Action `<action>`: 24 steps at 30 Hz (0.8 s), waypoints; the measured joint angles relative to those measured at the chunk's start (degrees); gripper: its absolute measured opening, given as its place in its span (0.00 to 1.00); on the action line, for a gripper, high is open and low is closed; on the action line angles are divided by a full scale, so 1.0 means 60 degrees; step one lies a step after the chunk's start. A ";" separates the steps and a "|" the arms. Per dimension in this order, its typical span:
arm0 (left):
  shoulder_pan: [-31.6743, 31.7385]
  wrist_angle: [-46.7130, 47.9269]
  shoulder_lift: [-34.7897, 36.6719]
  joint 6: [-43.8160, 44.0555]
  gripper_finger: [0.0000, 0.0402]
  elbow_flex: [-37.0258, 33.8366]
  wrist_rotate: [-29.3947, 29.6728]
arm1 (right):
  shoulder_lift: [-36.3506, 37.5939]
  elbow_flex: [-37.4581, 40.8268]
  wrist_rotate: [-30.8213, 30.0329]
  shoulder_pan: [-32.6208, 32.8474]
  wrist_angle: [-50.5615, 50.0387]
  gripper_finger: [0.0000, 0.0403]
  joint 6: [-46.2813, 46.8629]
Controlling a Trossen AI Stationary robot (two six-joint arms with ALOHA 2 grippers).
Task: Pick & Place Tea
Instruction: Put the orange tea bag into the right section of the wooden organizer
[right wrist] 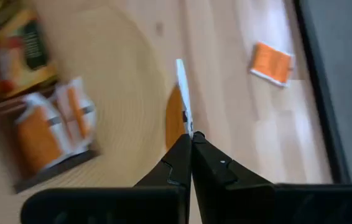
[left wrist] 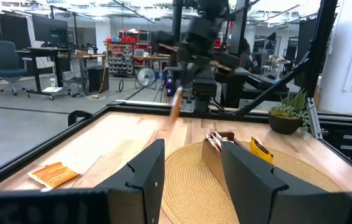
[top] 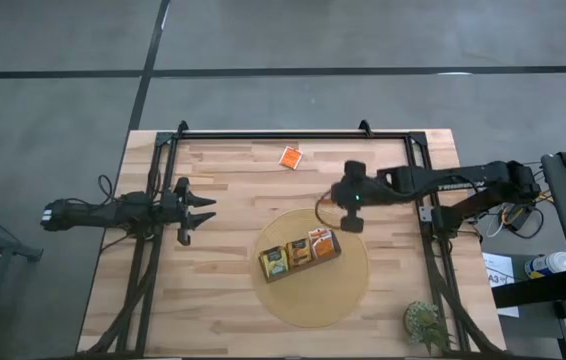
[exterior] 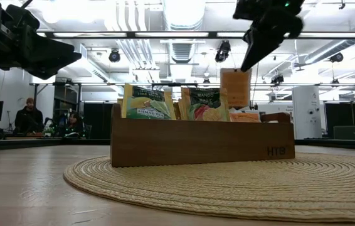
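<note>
Tea sachets, small flat squares, sit in three places: most stand upright in the brown three-compartment wooden tray (top: 300, 252) on the round woven straw mat (top: 313, 300), one bright orange sachet with white edges (top: 290, 157) lies loose on the pale wooden bench (top: 223, 300) near its far edge, and one thin orange sachet (right wrist: 180, 93) hangs edge-on from the right claw (top: 351, 222). That claw is pressed together, pinching the sachet by its upper corner, and hovers above the bench just beside the tray's orange end, on the far-right side of it. The sachet's flat face stands upright, so its long edge already runs roughly as the slots do. Judging by this, the carry is nearly over: the tray lies a short way toward the near-left of the claw, and the end compartment with the orange sachets is the closest. The left claw (top: 195, 210) waits spread apart, well clear at the bench's left side, and holds nothing
</note>
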State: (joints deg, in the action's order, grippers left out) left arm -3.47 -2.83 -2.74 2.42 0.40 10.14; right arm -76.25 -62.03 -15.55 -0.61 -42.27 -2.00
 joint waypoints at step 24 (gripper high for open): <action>-0.0001 0.0000 0.0000 -0.0002 0.38 -0.0001 -0.0001 | -0.0068 0.0034 -0.0179 0.3260 -0.0280 0.02 0.0915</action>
State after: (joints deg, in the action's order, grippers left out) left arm -3.47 -2.83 -2.74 2.40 0.40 10.13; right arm -76.66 -61.82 -16.62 18.95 -43.95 3.49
